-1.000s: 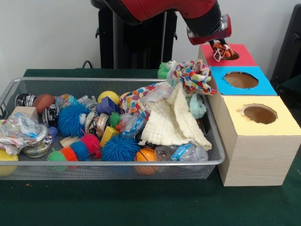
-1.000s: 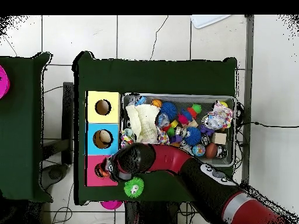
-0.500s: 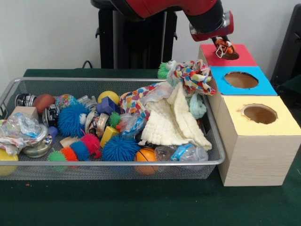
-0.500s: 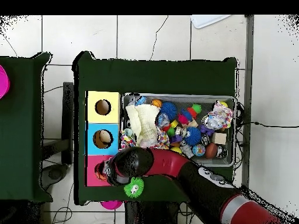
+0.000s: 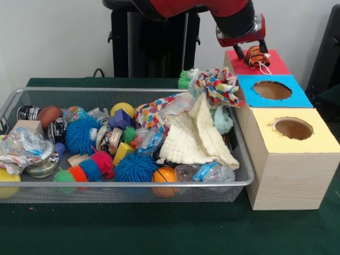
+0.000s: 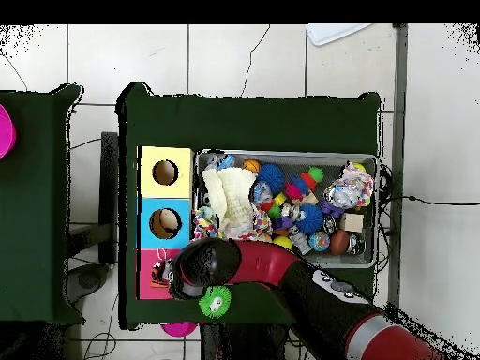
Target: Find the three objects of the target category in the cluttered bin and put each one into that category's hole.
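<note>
The red and black arm (image 5: pixel 212 8) is reaching down over the red box (image 5: pixel 271 62), and its jaws (image 5: pixel 255 53) are open around a small orange stuffed toy with dark stripes (image 5: pixel 257 54), which is resting on the red box's top with a bit of white string dangling from it. In the overhead view the arm's wrist (image 6: pixel 208 264) is covering most of the red box (image 6: pixel 150 281), so the hole there is hard to make out. Beside the red box the blue box (image 5: pixel 272 91) and then the yellow box (image 5: pixel 292 130) are standing in a row, each showing a round hole on top. Just beside the boxes the wire bin (image 5: pixel 122 188) is sitting on the green counter (image 5: pixel 159 228), holding a cream cloth (image 5: pixel 194 138), a spotted cloth (image 5: pixel 218 85), blue spiky balls (image 5: pixel 135 167), a small basketball (image 5: pixel 165 176) against the near wall, a yellow ball (image 5: pixel 122 109) and a crumpled plastic bottle (image 5: pixel 204 172). A green spiky ball (image 6: pixel 215 302) is lying on the counter outside the bin, near the arm.
</note>
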